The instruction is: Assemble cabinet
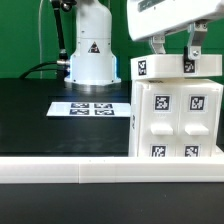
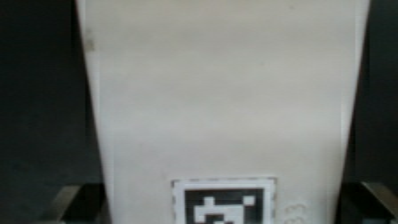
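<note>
The cabinet [image 1: 175, 120] is a large white box with square marker tags on its front, standing at the exterior view's right. A white tagged panel [image 1: 180, 67] lies across its top. My gripper [image 1: 175, 57] reaches down from above with a finger on each side of this panel, shut on it. In the wrist view the panel [image 2: 214, 90] fills the picture as a long white face with one tag near my gripper [image 2: 217, 205]. The dark fingertips [image 2: 75, 200] sit against the panel's two long edges. I cannot tell whether the panel rests fully on the box.
The marker board [image 1: 92, 107] lies flat on the black table, left of the cabinet in the exterior view. The arm's white base [image 1: 92, 55] stands behind it. A long white rail [image 1: 100, 172] runs along the front edge.
</note>
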Robot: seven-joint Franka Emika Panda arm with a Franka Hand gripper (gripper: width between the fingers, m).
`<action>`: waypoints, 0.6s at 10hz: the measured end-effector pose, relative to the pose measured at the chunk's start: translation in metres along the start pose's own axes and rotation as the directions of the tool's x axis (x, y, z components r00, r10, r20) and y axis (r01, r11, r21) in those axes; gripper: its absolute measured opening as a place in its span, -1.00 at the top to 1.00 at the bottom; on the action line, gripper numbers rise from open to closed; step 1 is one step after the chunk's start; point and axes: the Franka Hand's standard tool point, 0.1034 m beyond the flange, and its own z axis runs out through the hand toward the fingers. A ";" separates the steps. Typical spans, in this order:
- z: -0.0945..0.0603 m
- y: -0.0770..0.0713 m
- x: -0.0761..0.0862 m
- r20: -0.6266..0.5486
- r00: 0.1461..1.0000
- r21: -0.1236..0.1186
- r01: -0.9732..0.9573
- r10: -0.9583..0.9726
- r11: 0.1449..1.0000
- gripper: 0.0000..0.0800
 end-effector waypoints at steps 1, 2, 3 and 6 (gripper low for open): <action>0.000 0.000 0.000 0.008 0.998 0.000 -0.064 0.064 0.998 -0.39; 0.000 0.000 -0.001 0.012 0.997 0.001 -0.079 0.079 0.997 -0.58; 0.001 0.000 -0.002 0.013 0.998 0.000 -0.066 0.066 0.998 -0.58; -0.004 -0.004 0.001 0.030 0.999 0.015 -0.027 0.026 1.000 -0.99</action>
